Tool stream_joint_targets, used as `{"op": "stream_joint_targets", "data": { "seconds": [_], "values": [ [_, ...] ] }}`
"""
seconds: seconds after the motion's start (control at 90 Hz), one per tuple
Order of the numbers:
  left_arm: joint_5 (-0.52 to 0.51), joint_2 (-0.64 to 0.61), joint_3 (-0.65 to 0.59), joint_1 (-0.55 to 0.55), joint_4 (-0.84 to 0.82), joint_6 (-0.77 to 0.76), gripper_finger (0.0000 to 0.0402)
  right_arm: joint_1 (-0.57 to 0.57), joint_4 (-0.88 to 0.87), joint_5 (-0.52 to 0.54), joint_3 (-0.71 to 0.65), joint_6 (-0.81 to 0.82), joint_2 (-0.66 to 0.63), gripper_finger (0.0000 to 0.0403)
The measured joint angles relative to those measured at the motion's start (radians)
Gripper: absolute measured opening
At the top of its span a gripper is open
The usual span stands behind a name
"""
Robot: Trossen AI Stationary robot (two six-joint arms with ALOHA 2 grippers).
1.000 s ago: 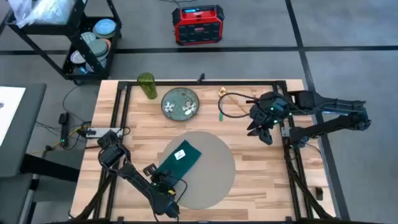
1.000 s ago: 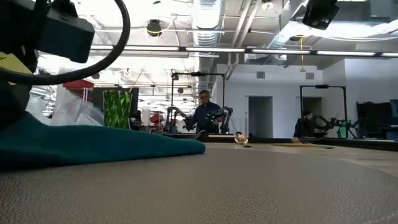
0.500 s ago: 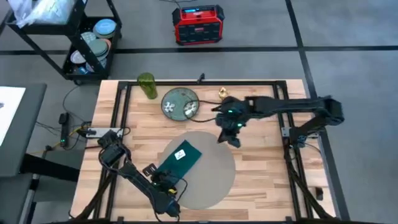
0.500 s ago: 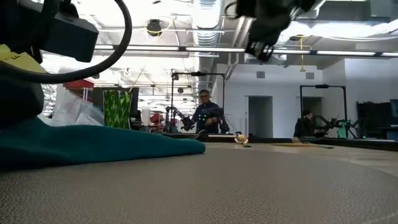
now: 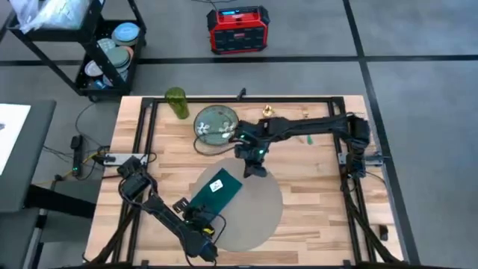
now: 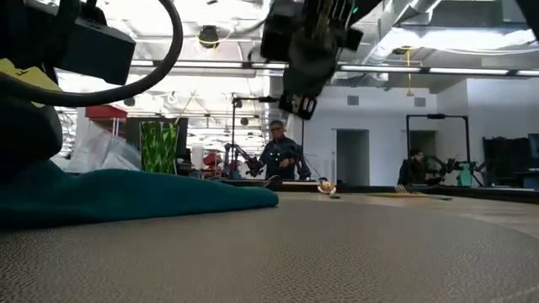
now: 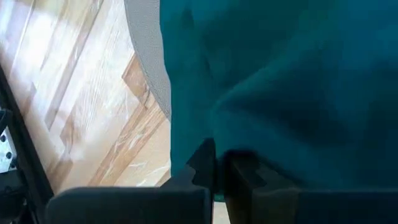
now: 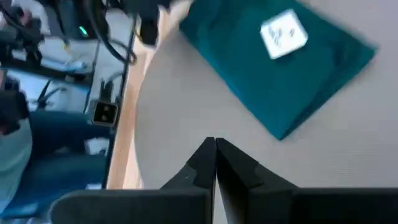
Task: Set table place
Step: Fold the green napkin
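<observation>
A round grey-beige place mat (image 5: 258,213) lies on the wooden table (image 5: 314,194). A folded teal napkin (image 5: 218,190) with a white label lies on the mat's left part. My left gripper (image 5: 198,218) sits at the napkin's near end, shut on it. My right gripper (image 5: 255,170) hangs shut above the mat's far edge, well clear of the table in the low view (image 6: 301,101). Its wrist view looks down on the napkin (image 8: 280,68) and mat (image 8: 186,124). It touches nothing. My left gripper has the napkin's near edge (image 7: 217,146) at its fingertips, coming in low from the table's near side. The fingers hide the contact, so whether it has one layer or several cannot be told. The rest of the napkin lies flat on the mat.
A green patterned plate (image 5: 216,123) and a green cup (image 5: 176,103) stand at the table's far side, with a small gold thing (image 5: 267,112) to their right. A black cart (image 5: 112,52) and a red box (image 5: 237,30) stand on the floor beyond. People show in the room behind.
My right gripper has swept from the table's right side toward its left and slightly nearer. It now hangs over the mat's far edge by the napkin. It has stayed raised.
</observation>
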Motion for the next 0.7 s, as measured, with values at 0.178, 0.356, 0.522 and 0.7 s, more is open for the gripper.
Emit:
{"op": "stream_joint_targets", "data": {
  "seconds": [0.178, 0.356, 0.522, 0.7],
  "values": [
    [0.015, 0.000, 0.000, 0.003, -0.029, -0.002, 0.0000, 0.006, -0.104, -0.059, 0.074, -0.100, 0.110, 0.0000],
    [0.018, 0.000, 0.000, 0.012, -0.067, -0.003, 0.0000, 0.023, -0.114, -0.087, 0.166, -0.102, 0.193, 0.0000],
    [0.018, 0.000, 0.000, 0.025, -0.067, 0.010, 0.0000, 0.030, -0.061, -0.088, 0.264, -0.092, 0.246, 0.0000],
    [0.018, 0.000, 0.000, 0.036, -0.059, 0.019, 0.0000, 0.026, -0.064, -0.101, 0.343, -0.044, 0.349, 0.0000]
  ]
}}
